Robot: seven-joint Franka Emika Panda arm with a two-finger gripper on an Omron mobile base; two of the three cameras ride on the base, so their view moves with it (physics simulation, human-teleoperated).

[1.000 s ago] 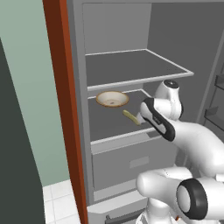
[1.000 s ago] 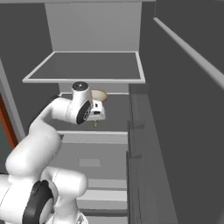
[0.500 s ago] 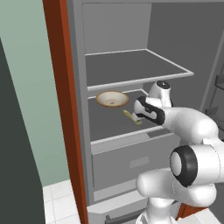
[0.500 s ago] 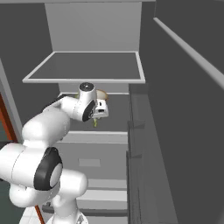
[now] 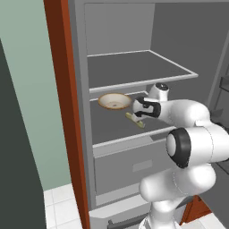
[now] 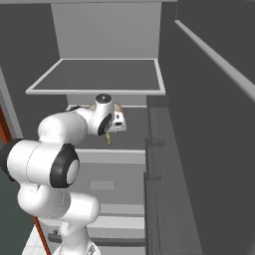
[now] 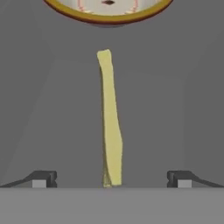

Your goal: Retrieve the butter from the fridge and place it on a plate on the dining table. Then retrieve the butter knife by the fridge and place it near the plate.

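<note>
Pale yellow-olive against grey, the butter (image 7: 111, 122) lies flat on the middle shelf (image 5: 112, 127) of the open fridge (image 5: 134, 67), a thin stick running lengthwise away from the gripper (image 7: 111, 179). On the left of the shelf, in the left base view, sits a tan round dish (image 5: 115, 101) with a darker rim, and the butter's far end stops just short of it. To the right of that, the white arm reaches in under the upper shelf (image 6: 97, 77), with the gripper low over the stick's near end.

In the hand view, the left fingertip (image 7: 41, 179) and the right one stand wide apart, the butter midway between them and touching neither; the gripper holds nothing.

From where I stand, the risks look like these:
- The stick is slim and lies flat, so a closing grip that is not low enough could slide over the top and catch nothing.
- Coming down too hard could jam the tips into the shelf.
- Any forward push could shove the butter into the dish behind it.
- On the right, the arm sits close under the upper shelf, so a steep lift could knock against it.
</note>
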